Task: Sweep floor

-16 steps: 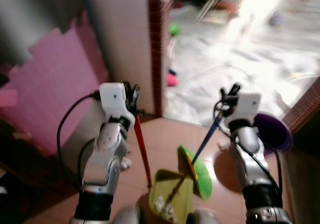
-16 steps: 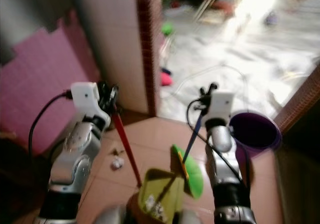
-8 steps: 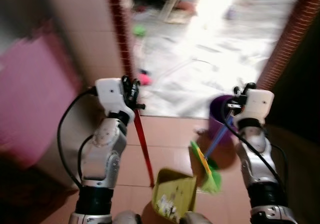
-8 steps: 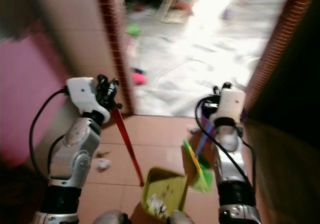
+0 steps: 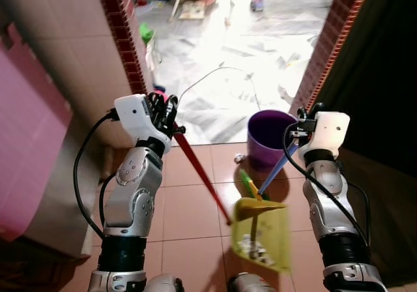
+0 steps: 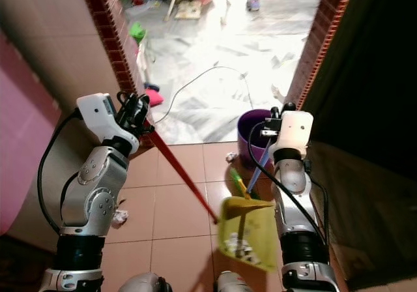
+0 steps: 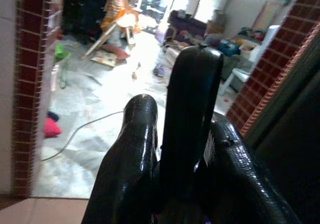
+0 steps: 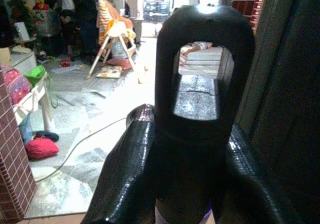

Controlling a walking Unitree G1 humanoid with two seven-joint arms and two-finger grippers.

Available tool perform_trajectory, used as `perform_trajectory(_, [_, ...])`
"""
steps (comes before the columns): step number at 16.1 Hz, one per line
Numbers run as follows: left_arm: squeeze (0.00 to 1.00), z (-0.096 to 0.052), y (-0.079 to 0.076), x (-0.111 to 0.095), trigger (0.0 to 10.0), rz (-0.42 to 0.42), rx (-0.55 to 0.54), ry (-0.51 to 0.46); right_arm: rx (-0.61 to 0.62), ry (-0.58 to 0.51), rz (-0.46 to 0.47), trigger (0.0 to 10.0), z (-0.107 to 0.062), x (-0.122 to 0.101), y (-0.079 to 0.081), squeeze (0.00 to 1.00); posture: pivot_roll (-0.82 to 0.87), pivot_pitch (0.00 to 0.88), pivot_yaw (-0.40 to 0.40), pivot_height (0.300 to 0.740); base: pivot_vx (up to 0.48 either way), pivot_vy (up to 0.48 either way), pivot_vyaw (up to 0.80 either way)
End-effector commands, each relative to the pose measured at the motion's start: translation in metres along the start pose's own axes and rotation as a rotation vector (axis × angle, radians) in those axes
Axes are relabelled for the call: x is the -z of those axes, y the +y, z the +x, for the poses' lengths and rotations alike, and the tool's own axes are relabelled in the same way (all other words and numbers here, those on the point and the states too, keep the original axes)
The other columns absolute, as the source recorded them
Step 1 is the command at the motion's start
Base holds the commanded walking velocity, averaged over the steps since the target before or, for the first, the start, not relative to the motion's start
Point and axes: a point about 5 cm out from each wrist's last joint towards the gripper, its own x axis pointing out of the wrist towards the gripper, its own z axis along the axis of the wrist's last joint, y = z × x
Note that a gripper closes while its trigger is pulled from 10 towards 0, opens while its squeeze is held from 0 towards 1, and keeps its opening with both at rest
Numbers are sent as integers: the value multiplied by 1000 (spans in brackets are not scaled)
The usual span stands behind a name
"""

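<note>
The left gripper [image 5: 161, 109] was closed around the top of the dustpan's red handle [image 5: 199, 175], which ran down and toward the right to the yellow dustpan [image 5: 264, 230] with litter inside. The right gripper [image 5: 305, 124] was clamped on the blue broom handle [image 5: 277, 169]; this one slanted down toward the left, so the green broom head [image 5: 248, 183] lay touching the pan's mouth. The purple bucket [image 5: 268, 135] stood just beyond the broom, near the brick doorway [image 5: 329, 51]. Open tile floor [image 5: 189, 207] was left between both arms, I think enough for a short stroke toward the pan.
</note>
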Motion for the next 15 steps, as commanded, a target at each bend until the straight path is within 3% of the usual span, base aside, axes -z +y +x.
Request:
perform_trajectory(1, [0, 0, 5, -7, 10000, -7, -34, -45, 20, 29, -72, 10000, -2, 5, -7, 0, -109, 0, 38, 740, 0, 0, 0])
perform_trajectory(2, [0, -2, 9, -7, 10000, 31, -59, -55, 24, 52, -63, 10000, -4, 9, -7, 0, -110, 0, 39, 740, 0, 0, 0])
perform_trajectory(4, [0, -4, 12, -3, 10000, 2, -79, -34, 29, 66, -38, 10000, -5, 11, -7, 0, -107, 0, 38, 740, 0, 0, -800])
perform_trajectory(8, [0, -4, 15, 3, 10000, 34, -101, -7, 7, 69, -39, 10000, -4, 12, -2, 0, -104, 0, 34, 740, 0, 60, -800])
perform_trajectory(12, [0, -6, 14, 9, 10000, 44, -94, 18, -14, 77, -27, 10000, -4, 13, 2, 0, -101, 0, 35, 740, 0, 480, -788])
perform_trajectory(15, [0, -6, 10, 12, 10000, 51, -79, 33, -30, 59, -20, 10000, -4, 11, 7, 0, -100, 0, 38, 740, 0, 480, -154])
